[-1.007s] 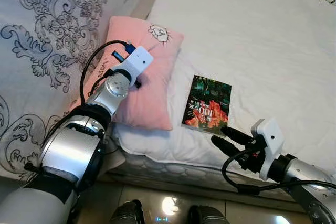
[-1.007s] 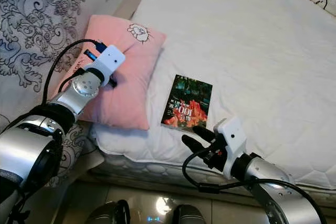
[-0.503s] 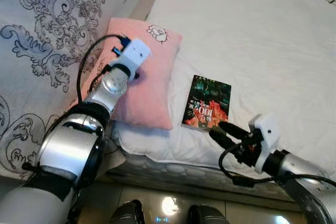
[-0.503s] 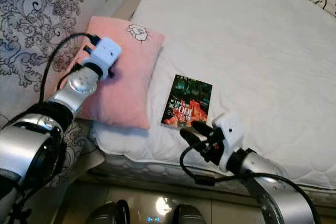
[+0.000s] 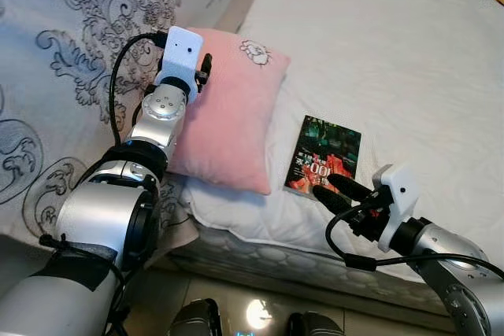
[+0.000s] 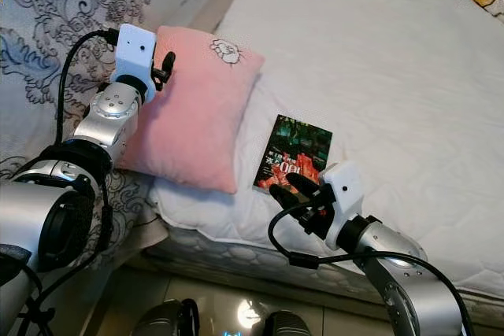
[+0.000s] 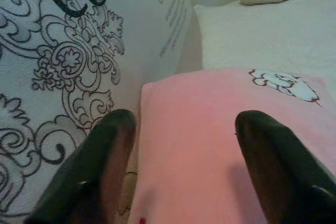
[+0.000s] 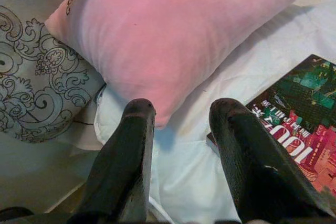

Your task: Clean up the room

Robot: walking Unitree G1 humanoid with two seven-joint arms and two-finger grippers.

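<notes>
White bed [image 5: 409, 60]; patterned grey cloth [image 5: 71, 76] alongside. Pink pillow [image 5: 228, 123] at bed's near corner, left gripper [image 7: 181, 145] fingers apart above it. Book [image 5: 324, 156], dark cover, white lettering, beside pillow; right gripper [image 5: 335, 192] spread at its near edge.

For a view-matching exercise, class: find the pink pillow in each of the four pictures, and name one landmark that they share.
Left eye view: pink pillow left of centre, beside the book.
Right eye view: left of centre, by the left tool.
Left wrist view: lower middle and right.
Right wrist view: across the top.
Shared landmark: the white mattress.
</notes>
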